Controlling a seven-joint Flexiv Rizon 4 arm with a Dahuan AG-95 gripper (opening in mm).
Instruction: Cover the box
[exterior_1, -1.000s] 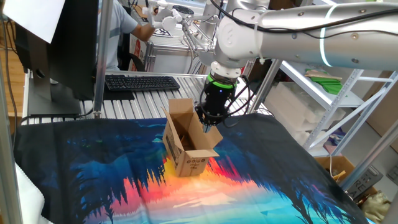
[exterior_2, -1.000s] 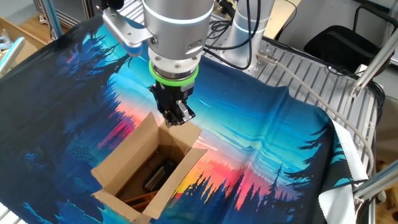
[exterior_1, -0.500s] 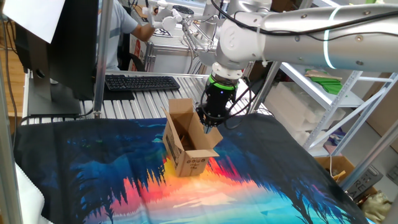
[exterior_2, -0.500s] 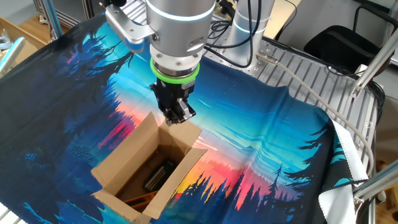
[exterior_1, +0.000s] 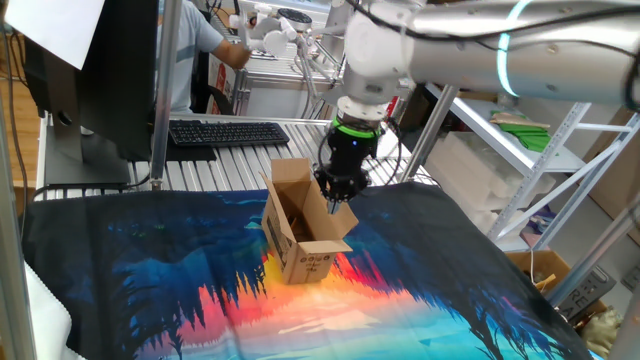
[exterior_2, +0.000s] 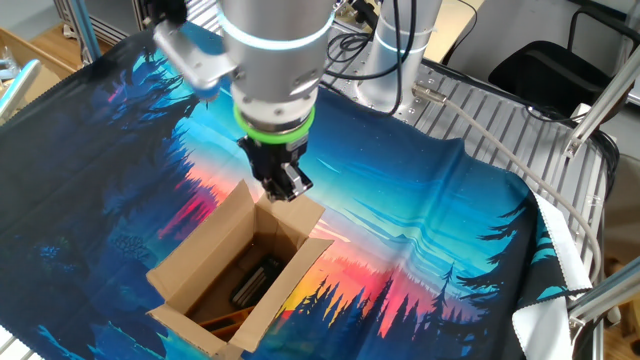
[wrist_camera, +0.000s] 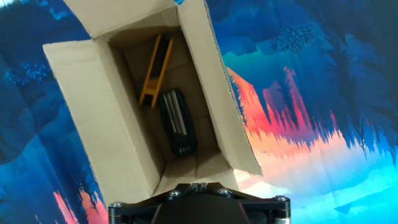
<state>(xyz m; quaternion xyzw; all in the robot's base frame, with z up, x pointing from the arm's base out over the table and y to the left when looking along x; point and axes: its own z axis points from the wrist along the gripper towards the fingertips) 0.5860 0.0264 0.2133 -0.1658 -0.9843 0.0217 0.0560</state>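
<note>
While the box (exterior_2: 235, 285) stands open on the printed cloth (exterior_2: 420, 240), none of its flaps is folded over, so all the covering looks left to do. Inside lie, left to right in the hand view, a yellow tool (wrist_camera: 155, 70) and a black tool (wrist_camera: 178, 122). Clenched and empty, the gripper (exterior_2: 282, 189) hangs at one flap's edge; whether it touches I cannot tell.
</note>
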